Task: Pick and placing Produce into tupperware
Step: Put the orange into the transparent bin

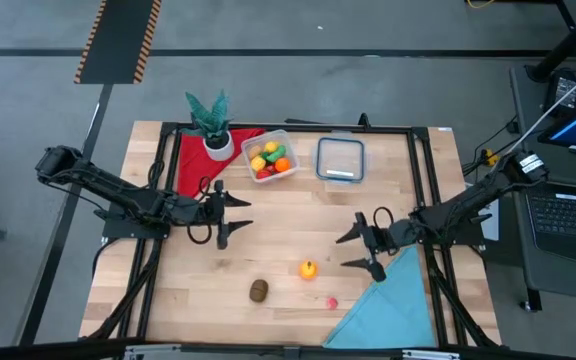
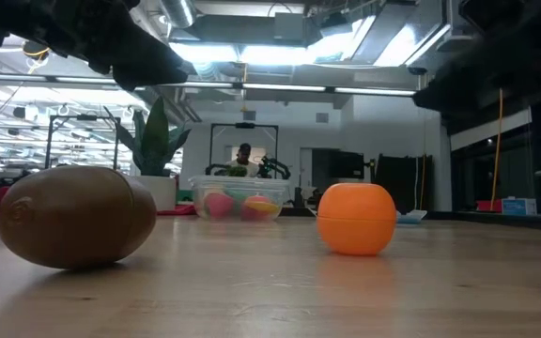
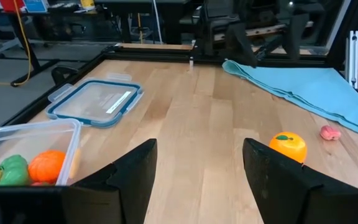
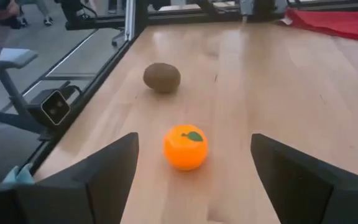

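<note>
Both claws sat over the wooden counter (image 1: pixel 288 230), w/ nothing held. Left claw (image 1: pixel 236 218) had its fingers spread apart & empty, hovering just below the tupperware (image 1: pixel 271 157), which lay ahead of it and off to one side; in the left wrist view the tupperware's (image 3: pixel 30 155) clear wall was right beside one finger (image 3: pixel 132 171), w/ an orange pc (image 3: pixel 47 167), a green pc (image 3: pixel 12 168) and a yellow pc inside. The flat lid (image 1: pixel 340 160) w/ blue-grey rim lay next to the tupperware, further from the left claw. Right claw (image 1: pixel 360 250) was also wide apart & empty, pointed toward the loose produce: the orange fruit (image 4: pixel 186 147) sat on the counter between its two fingers, close in front, not touching either. The brown kiwi-like pc (image 4: pixel 161 76) lay beyond the orange, well apart from the claw. A small pink pc (image 1: pixel 331 302) sat near the orange, just beside the edge of the blue cloth (image 1: pixel 393 305) that lay under the right claw's arm. Red cloth (image 1: pixel 190 160) & potted plant (image 1: pixel 212 125) were beyond the left claw, next to the tupperware. In the low view the kiwi pc (image 2: pixel 75 216) & orange (image 2: pixel 356 218) stood in front, tupperware far behind.
</note>
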`<state>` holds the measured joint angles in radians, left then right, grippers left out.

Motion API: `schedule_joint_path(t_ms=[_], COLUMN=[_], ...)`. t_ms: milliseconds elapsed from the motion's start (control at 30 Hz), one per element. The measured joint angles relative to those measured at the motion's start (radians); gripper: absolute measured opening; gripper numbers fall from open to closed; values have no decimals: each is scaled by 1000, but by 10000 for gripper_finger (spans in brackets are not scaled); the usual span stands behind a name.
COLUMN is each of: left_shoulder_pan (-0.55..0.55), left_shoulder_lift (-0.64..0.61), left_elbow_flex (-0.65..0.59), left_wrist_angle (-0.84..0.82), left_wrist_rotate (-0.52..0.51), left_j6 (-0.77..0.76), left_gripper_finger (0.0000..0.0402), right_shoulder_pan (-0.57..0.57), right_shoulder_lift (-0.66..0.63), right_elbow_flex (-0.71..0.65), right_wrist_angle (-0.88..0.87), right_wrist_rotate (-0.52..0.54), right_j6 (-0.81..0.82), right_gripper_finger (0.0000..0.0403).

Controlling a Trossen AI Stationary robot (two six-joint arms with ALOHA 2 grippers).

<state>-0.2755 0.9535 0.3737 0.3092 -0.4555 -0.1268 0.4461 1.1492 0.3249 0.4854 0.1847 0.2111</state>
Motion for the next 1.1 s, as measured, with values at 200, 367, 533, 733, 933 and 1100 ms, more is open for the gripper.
schedule_joint_path(t_ms=[200, 367, 533, 733, 933, 1100], left_shoulder_pan=[0, -20, -74, -150, -205, -237], left_shoulder_lift=[0, 0, 0, 0, 0, 0], left_elbow_flex=[0, 0, 0, 0, 0, 0], left_wrist_angle=[0, 1, 5, 10, 17, 16], left_wrist_rotate=[0, 5, 7, 8, 8, 8], left_j6=[-6, -6, -5, -4, -2, 4], left_gripper_finger=[228, 228, 228, 228, 228, 228], right_shoulder_pan=[108, 182, 235, 279, 284, 284], right_shoulder_lift=[10, 82, 202, 376, 512, 586], right_elbow_flex=[102, 226, 303, 424, 501, 514], right_wrist_angle=[-247, -334, -335, -325, -328, -327], right_wrist_rotate=[175, 214, 299, 445, 578, 659], right_j6=[82, 122, 163, 231, 363, 532], right_gripper_finger=[312, 312, 312, 312, 312, 312])
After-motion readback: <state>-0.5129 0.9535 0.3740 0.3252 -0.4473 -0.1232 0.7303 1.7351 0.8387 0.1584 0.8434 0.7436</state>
